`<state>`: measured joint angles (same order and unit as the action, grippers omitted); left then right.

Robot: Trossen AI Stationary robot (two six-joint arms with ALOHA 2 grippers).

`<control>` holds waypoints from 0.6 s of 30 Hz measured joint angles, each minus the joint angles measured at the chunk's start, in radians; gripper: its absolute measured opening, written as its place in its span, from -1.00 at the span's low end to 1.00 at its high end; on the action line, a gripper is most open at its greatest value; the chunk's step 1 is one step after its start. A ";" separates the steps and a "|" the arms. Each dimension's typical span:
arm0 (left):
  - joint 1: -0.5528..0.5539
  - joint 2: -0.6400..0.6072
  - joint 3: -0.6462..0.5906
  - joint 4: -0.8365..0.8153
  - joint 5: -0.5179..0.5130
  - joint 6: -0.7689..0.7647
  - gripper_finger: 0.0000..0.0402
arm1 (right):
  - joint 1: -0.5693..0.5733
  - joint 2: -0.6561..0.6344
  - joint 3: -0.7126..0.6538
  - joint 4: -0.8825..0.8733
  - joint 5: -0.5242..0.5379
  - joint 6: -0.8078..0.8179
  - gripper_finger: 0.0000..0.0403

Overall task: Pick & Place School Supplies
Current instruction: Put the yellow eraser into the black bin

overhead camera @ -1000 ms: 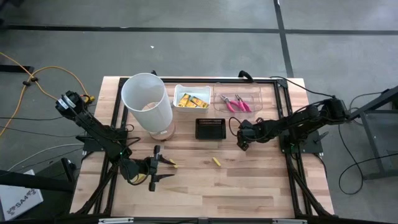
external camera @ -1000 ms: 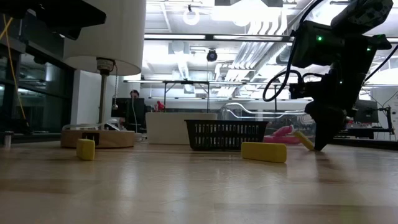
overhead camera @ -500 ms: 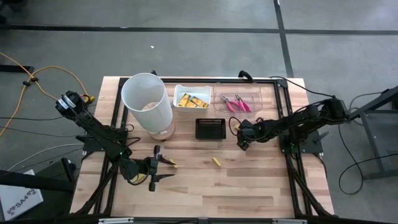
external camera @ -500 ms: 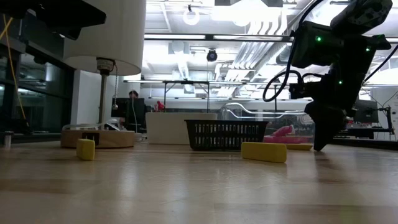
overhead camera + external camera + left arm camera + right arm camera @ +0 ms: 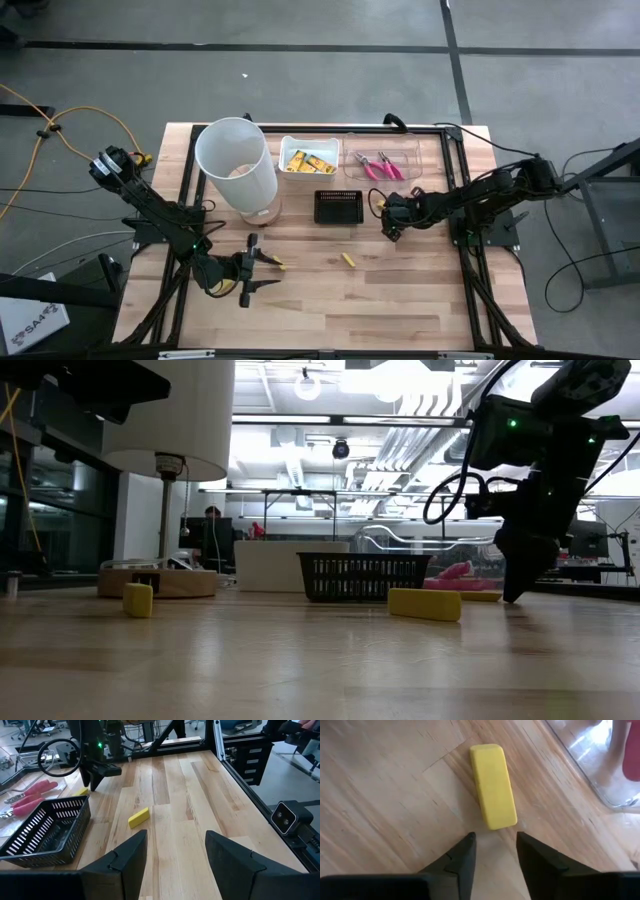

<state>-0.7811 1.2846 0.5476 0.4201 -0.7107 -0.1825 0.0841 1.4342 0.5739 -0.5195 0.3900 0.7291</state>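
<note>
A yellow block [image 5: 492, 785] lies flat on the wooden table just beyond my right gripper [image 5: 495, 836]. That gripper is open and points steeply down, its fingertips short of the block's near end. It stands right of the black tray [image 5: 337, 206]. Another yellow block [image 5: 348, 259] lies mid-table. A third, smaller one [image 5: 279, 265] lies beside my left gripper [image 5: 268, 270], which hangs open over the near left of the table and holds nothing. Yellow packets [image 5: 307, 160] sit in a white tub, and pink-handled pliers [image 5: 378, 166] lie in a clear tray.
A lamp with a large white shade [image 5: 238, 168] stands at the far left on a round wooden base. The black tray sits mid-table in front of the tub and the clear tray. Black frame rails [image 5: 470, 270] run along the table's sides. Bare wood lies toward the near edge.
My right gripper has opened and let go of the yellow block. It held the block tilted, one end raised; the block has dropped and now lies flat on the table by the fingertips. The gripper itself has stayed in place.
</note>
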 joint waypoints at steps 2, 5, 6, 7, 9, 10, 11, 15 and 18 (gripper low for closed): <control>0.000 0.000 0.000 0.000 0.000 0.000 -0.04 | -0.004 0.000 0.000 -0.001 0.002 -0.007 -0.27; 0.000 0.000 0.000 0.000 0.000 0.000 -0.04 | -0.018 0.000 0.001 0.001 -0.004 -0.026 -0.18; 0.000 0.000 0.000 0.000 0.000 0.000 -0.04 | -0.026 0.000 0.001 0.004 -0.010 -0.031 -0.16; 0.000 0.000 0.000 0.000 0.000 0.000 -0.04 | -0.034 0.000 0.001 0.008 -0.020 -0.041 -0.14; 0.000 0.000 0.000 0.000 0.000 0.000 -0.04 | -0.050 0.000 0.001 0.026 -0.033 -0.060 -0.12; 0.000 0.000 0.000 0.000 0.000 0.000 -0.04 | -0.058 0.000 0.001 0.038 -0.040 -0.075 -0.12; 0.000 0.000 0.000 0.000 0.000 0.000 -0.04 | -0.068 0.000 0.001 0.052 -0.052 -0.086 -0.12; 0.000 0.000 0.000 0.000 0.000 0.000 -0.04 | -0.108 0.000 0.001 0.131 -0.094 -0.130 -0.13; 0.000 0.000 0.000 0.000 0.000 0.000 -0.04 | -0.135 0.000 0.001 0.160 -0.121 -0.145 -0.13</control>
<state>-0.7811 1.2846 0.5476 0.4198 -0.7107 -0.1825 -0.0514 1.4342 0.5747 -0.3599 0.2694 0.5846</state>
